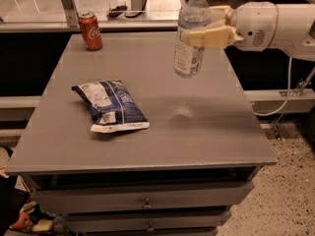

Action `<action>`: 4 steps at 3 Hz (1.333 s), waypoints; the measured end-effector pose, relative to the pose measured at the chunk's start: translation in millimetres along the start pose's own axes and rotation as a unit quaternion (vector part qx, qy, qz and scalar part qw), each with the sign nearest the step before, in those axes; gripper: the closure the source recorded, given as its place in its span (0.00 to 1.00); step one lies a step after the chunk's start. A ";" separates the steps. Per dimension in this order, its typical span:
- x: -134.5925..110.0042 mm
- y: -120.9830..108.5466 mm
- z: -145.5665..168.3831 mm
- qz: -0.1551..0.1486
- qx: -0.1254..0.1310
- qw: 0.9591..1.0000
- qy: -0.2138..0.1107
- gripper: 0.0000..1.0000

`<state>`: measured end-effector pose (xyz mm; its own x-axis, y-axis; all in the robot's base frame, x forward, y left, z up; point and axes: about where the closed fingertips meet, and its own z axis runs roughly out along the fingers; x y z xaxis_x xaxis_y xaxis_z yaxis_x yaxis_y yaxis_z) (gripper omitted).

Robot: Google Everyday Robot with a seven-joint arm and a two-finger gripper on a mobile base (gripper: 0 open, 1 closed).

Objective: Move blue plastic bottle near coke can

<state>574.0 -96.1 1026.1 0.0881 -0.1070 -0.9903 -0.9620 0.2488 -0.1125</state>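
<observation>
The blue plastic bottle is clear with a white cap and a white-blue label. It hangs upright in the air above the right part of the grey table. My gripper comes in from the right and is shut on the bottle's upper body. The coke can is red and stands upright at the table's far left corner, well to the left of the bottle.
A blue-and-white snack bag lies on the table's left middle. A railing and a window ledge run behind the table. Drawers sit below the top. A cable hangs at the right.
</observation>
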 end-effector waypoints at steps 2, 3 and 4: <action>-18.8 -91.4 47.7 0.015 0.042 0.999 -0.002 1.00; -9.8 -111.8 79.8 0.021 0.042 0.999 -0.001 1.00; 2.0 -118.7 126.6 0.016 0.031 0.999 0.002 1.00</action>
<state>721.1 -3.9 1027.2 0.0558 -0.1013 -0.9933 -0.9466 0.3111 -0.0849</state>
